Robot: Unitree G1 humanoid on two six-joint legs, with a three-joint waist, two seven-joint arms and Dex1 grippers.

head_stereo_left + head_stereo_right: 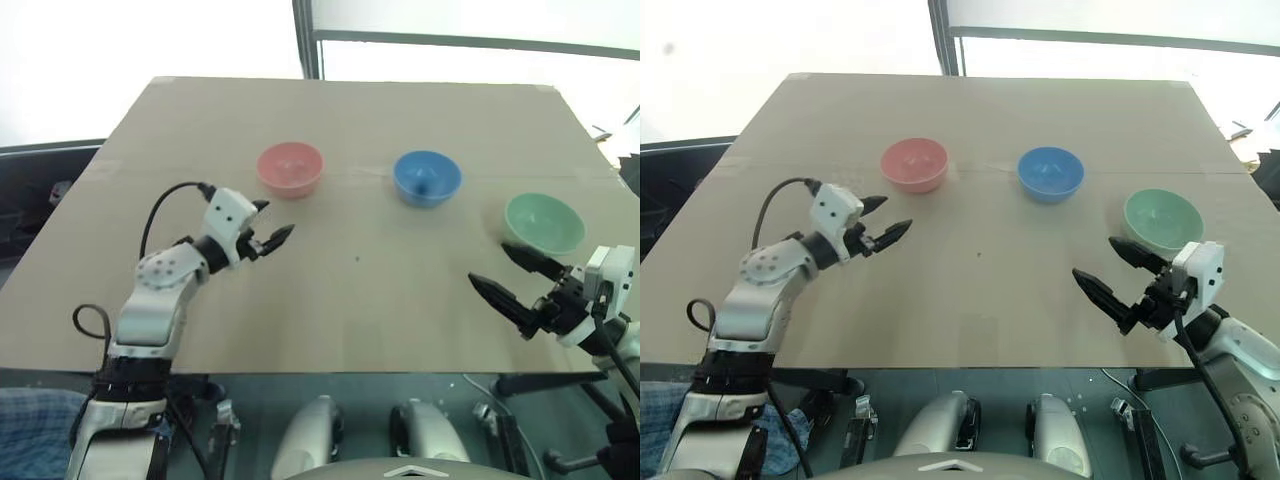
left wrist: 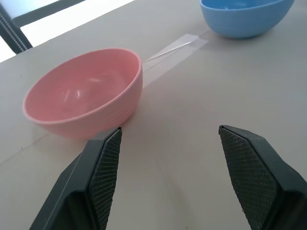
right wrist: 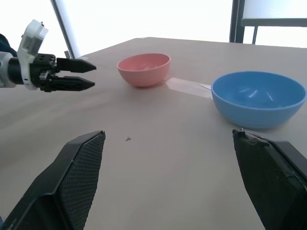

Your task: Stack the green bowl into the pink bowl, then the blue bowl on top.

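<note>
pale mint green bowl (image 1: 544, 222), salmon pink bowl (image 1: 290, 167), bright blue bowl (image 1: 427, 177); all upright, unstacked

pink bowl (image 1: 290, 168): soft salmon pink all over, plain, no pattern.
blue bowl (image 1: 427, 178): bright blue inside and out, plain.
green bowl (image 1: 544, 223): pale minty green, plain.
table (image 1: 350, 270): light brown like cardboard, with a see-through shiny strip of tape (image 2: 175, 48) across it.
left gripper (image 1: 274, 226): black fingers on a white block, with a black cable.
right gripper (image 1: 1110, 272): black fingers on a white block.
finger pads (image 2: 106, 165): black with a tiny criss-cross bumpy pattern.
arms: silvery grey and white with black parts.
</note>
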